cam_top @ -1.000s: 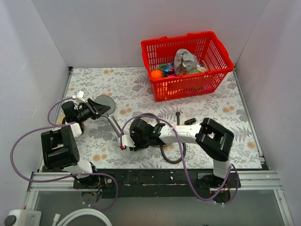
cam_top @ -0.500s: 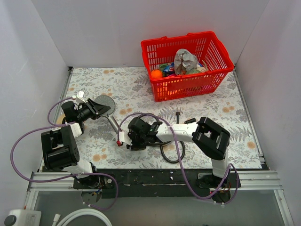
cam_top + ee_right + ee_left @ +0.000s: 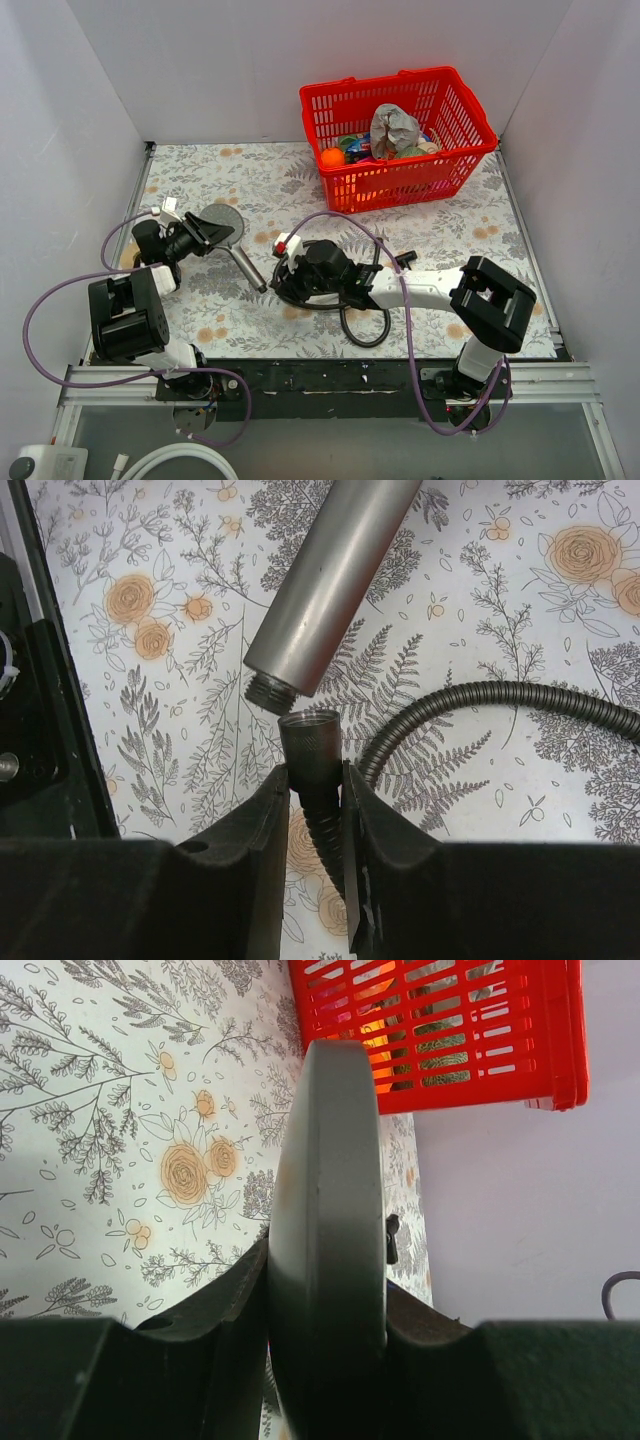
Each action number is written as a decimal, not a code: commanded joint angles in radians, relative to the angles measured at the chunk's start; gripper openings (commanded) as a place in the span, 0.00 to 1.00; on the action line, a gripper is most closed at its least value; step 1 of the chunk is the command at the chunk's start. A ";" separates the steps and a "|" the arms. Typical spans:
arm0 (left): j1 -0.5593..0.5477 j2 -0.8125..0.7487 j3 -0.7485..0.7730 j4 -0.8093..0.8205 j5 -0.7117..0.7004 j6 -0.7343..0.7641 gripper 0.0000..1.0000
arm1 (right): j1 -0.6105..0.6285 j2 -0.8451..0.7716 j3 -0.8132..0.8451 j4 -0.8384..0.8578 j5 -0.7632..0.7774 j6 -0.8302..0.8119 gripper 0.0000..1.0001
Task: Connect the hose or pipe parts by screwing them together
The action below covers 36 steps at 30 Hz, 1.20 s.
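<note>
The grey shower head [image 3: 222, 220] is held above the table at the left, its straight handle [image 3: 245, 265] slanting toward the table's middle. My left gripper [image 3: 203, 232] is shut on the disc; in the left wrist view the disc's rim [image 3: 325, 1190] fills the space between both fingers of the left gripper [image 3: 325, 1360]. My right gripper [image 3: 283, 280] is shut on the black hose's end nut [image 3: 308, 742], seen between the fingers of the right gripper [image 3: 315, 800]. The nut's open mouth sits just short of the handle's threaded end [image 3: 268, 692], slightly off to one side. The hose [image 3: 365, 335] loops behind.
A red basket [image 3: 400, 140] full of small items stands at the back right, also seen as the red basket [image 3: 440, 1030]. Purple cables [image 3: 60, 285] trail from both arms. A white corrugated hose [image 3: 170, 460] lies below the table's front edge. A small black part [image 3: 404, 257] lies near the right arm.
My right wrist has turned over and risen, its elbow swinging right, still holding the hose end by the handle's tip. The left arm and shower head have not moved.
</note>
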 commanded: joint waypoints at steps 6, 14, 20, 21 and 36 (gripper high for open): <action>-0.008 -0.087 -0.065 0.163 -0.092 -0.109 0.00 | 0.006 0.019 0.053 0.032 0.047 0.113 0.01; -0.008 -0.082 -0.063 0.147 -0.150 -0.117 0.00 | 0.005 0.011 0.034 -0.037 0.098 0.100 0.01; -0.008 -0.077 -0.066 0.154 -0.164 -0.117 0.00 | 0.006 0.014 0.030 -0.048 0.086 0.105 0.01; -0.006 -0.079 -0.066 0.150 -0.169 -0.115 0.00 | 0.005 0.017 0.030 -0.044 0.084 0.109 0.01; -0.023 -0.108 -0.081 0.121 -0.246 -0.072 0.00 | 0.005 0.088 0.141 -0.076 0.136 0.129 0.01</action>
